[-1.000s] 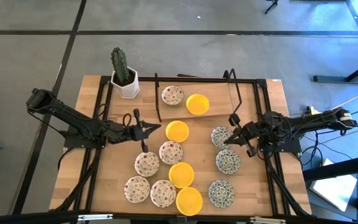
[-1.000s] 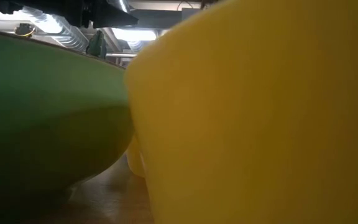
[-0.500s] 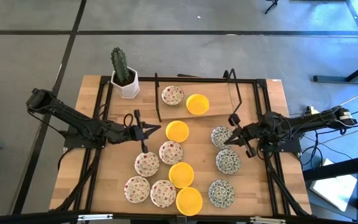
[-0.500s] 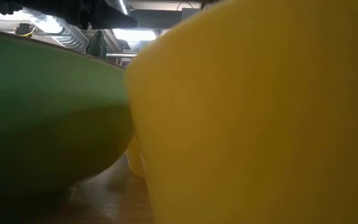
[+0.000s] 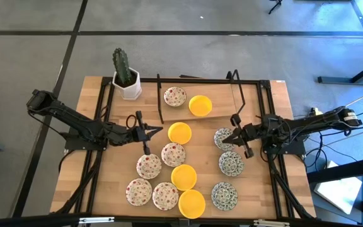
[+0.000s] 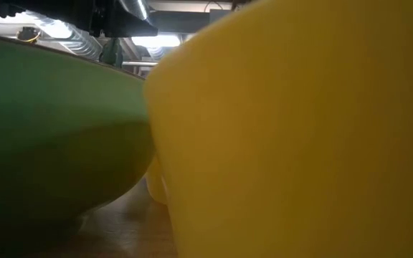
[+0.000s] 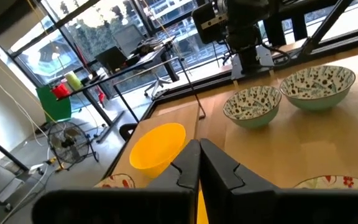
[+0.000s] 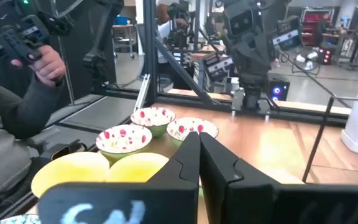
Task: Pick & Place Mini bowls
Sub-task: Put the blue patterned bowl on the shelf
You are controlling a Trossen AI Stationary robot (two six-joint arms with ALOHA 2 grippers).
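Dark fingers are pressing together on both arms, and neither is carrying anything. I am holding the left gripper (image 5: 158, 131) high over the wood at about nine o'clock from the table's middle, tip aimed at the yellow bowl (image 5: 179, 132) lying just beside it. The right gripper (image 5: 229, 139) is hovering at three o'clock, its tip above the middle of a green-patterned bowl (image 5: 224, 137); it is not touching.

Further out, the other bowls are sitting across the near half of the table (image 5: 270, 94): a red-speckled bowl (image 5: 173, 154) at the centre, more of that kind toward seven o'clock, two further yellow ones toward six, two more green-patterned ones toward five. Up at twelve, inside the black frame (image 5: 160, 101), a speckled bowl (image 5: 174, 96) and a yellow one (image 5: 200, 105) are resting side by side, which I am taking as the drop area. The cactus pot (image 5: 126, 83) is standing at eleven.

By my reading I am between picks, lining up the next grab. Either arm needs its fingers spread first, then lowered over a rim, pinched, and lifted toward twelve.
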